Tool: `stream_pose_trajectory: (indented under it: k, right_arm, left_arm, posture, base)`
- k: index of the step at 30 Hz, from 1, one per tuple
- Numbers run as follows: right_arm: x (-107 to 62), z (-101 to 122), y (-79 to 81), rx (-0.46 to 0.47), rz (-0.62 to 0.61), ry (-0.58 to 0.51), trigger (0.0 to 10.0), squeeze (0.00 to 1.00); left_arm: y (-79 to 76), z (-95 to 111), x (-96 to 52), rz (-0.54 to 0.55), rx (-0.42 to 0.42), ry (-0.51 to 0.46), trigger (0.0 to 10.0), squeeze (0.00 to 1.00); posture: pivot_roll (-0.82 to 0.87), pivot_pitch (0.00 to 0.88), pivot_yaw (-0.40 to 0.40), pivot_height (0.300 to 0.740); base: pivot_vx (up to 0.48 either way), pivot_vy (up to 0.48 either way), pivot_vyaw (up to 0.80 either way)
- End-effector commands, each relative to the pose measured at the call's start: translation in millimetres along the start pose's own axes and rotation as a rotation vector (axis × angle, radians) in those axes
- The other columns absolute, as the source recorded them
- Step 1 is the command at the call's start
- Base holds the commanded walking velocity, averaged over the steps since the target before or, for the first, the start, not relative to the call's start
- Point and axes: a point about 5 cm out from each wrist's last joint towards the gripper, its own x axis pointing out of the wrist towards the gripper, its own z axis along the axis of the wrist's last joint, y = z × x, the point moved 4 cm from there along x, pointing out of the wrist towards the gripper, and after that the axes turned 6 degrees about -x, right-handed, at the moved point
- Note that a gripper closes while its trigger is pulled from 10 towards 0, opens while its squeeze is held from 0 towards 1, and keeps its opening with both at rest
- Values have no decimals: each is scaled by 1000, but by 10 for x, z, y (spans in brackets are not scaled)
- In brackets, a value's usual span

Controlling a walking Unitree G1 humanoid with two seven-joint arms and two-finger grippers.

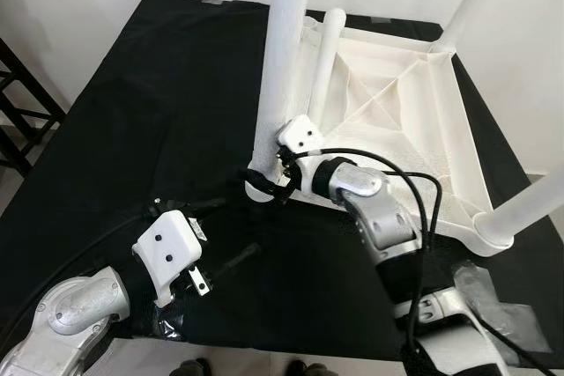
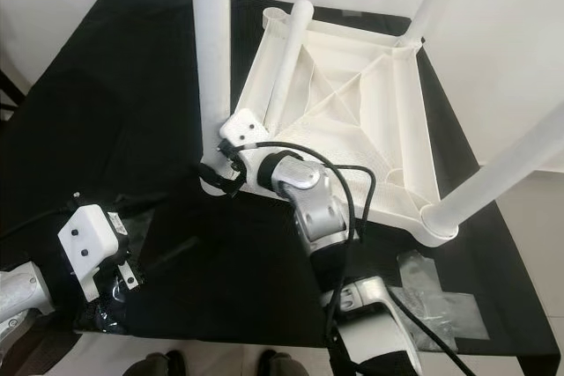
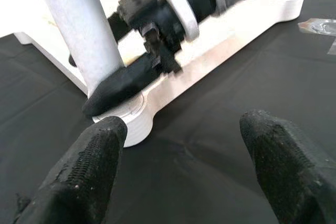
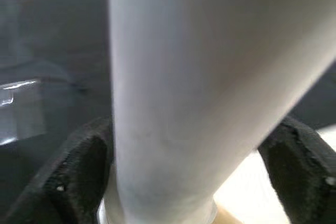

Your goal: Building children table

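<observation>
Children's table top (image 1: 397, 103), white and ribbed, lies upside down on the black tabletop (image 1: 150, 103) with three legs standing in its corner sockets. A loose leg (image 1: 324, 59) lies across its underside. The right tool (image 1: 264, 178) grips the near-left leg (image 1: 284, 50) at its base, a black finger (image 4: 79, 177) pressed on either side of it. The left tool (image 1: 220, 239) hovers low over the tabletop just short of that corner, its fingers (image 3: 89, 171) spread wide and holding nothing. Clear plastic wrap (image 2: 436, 297) lies near the right edge.

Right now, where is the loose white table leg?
The loose white table leg lies inside the upturned white tabletop, along its left rim, behind the right end effector.
</observation>
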Motion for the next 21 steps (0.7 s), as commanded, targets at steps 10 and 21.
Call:
stream_pose_trajectory:
  k: [10, 21]
  right_arm:
    - [-128, 309, -74, -49, 402, -182, 10000, 0]
    - [-115, 430, -120, -2, 515, -236, 0, 0]
  left_arm:
    - [-78, -19, 15, -43, -7, 7, 10000, 0]
    - [-110, -19, 6, -54, -9, 13, 10000, 0]
  posture:
    - [157, 250, -126, 740]
    - [166, 257, -129, 740]
  base:
    - [0, 0, 0]
    - [0, 0, 0]
